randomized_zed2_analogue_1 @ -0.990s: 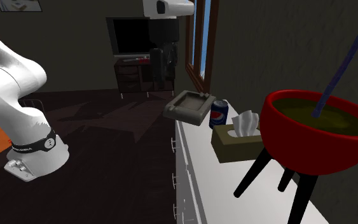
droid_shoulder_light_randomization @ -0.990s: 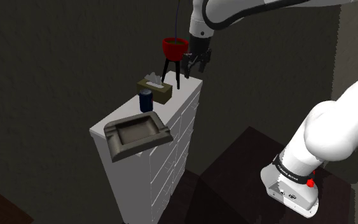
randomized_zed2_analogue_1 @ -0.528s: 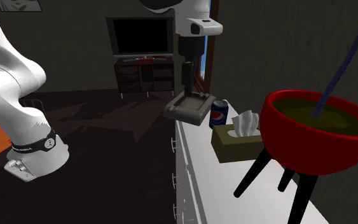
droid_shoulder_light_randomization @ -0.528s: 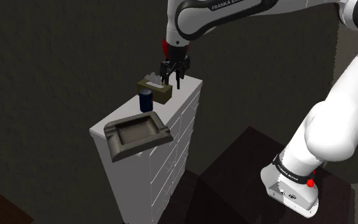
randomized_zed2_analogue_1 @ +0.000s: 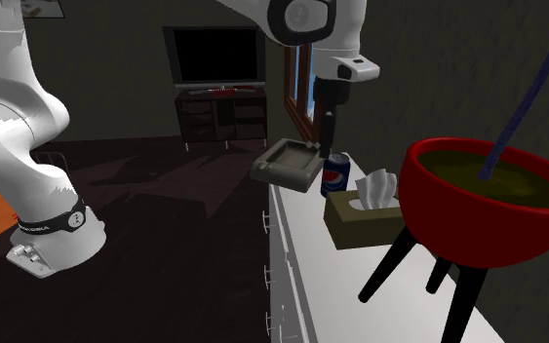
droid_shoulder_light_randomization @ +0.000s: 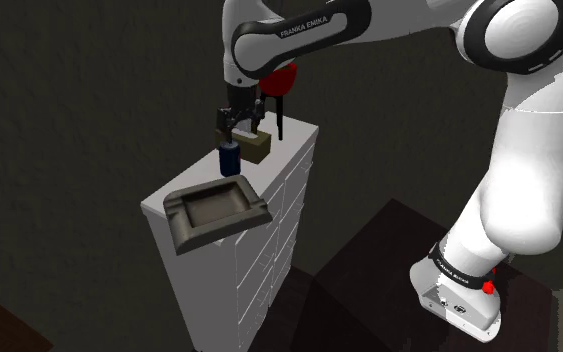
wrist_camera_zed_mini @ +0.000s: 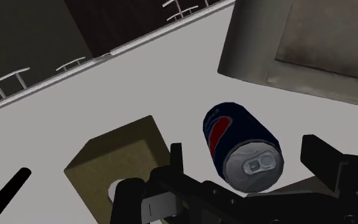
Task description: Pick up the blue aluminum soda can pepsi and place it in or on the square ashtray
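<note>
The blue Pepsi can [droid_shoulder_light_randomization: 230, 160] stands upright on a white dresser [droid_shoulder_light_randomization: 291, 150], between a square grey ashtray [droid_shoulder_light_randomization: 184, 235] and a tissue box. My black gripper [droid_shoulder_light_randomization: 237, 125] hangs open just above the can. In the wrist view the can [wrist_camera_zed_mini: 241, 143] sits below and between the two fingers, its silver top facing the camera, and neither finger [wrist_camera_zed_mini: 176, 162] touches it. The ashtray [wrist_camera_zed_mini: 254, 51] lies just past the can. In the second exterior view the gripper [randomized_zed2_analogue_1: 328, 136] is over the can [randomized_zed2_analogue_1: 335, 173], with the ashtray [randomized_zed2_analogue_1: 280, 175] beyond.
An olive tissue box [droid_shoulder_light_randomization: 256, 146] stands right beside the can, on the side away from the ashtray. Behind it a red bowl on black tripod legs [randomized_zed2_analogue_1: 487, 200] occupies the dresser's end. A dark wall runs close along the dresser. A TV [randomized_zed2_analogue_1: 215, 56] stands far off.
The gripper has swung from beside the red bowl, across the tissue box, to a spot above the can, and has dropped lower. The can and ashtray have not moved.
</note>
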Robot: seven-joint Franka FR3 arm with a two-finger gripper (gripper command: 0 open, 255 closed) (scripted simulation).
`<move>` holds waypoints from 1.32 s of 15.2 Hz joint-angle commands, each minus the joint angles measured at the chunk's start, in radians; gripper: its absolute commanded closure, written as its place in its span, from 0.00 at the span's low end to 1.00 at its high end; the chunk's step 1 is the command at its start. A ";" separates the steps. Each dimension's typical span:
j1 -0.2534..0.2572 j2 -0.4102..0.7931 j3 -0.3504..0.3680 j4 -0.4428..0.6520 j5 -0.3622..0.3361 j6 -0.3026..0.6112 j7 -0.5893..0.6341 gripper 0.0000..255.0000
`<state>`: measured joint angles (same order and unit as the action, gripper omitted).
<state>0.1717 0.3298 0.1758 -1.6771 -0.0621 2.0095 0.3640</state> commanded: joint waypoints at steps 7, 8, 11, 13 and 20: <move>0.023 0.120 0.002 0.067 -0.015 0.050 0.021 0.00; 0.023 0.125 0.001 0.061 -0.016 0.061 0.022 0.00; 0.023 0.133 0.000 0.051 -0.018 0.078 0.023 0.00; 0.023 0.134 0.000 0.051 -0.018 0.078 0.023 0.00; 0.023 0.134 0.000 0.052 -0.018 0.078 0.023 1.00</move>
<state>0.1951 0.4628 0.1761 -1.6250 -0.0803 2.0871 0.3866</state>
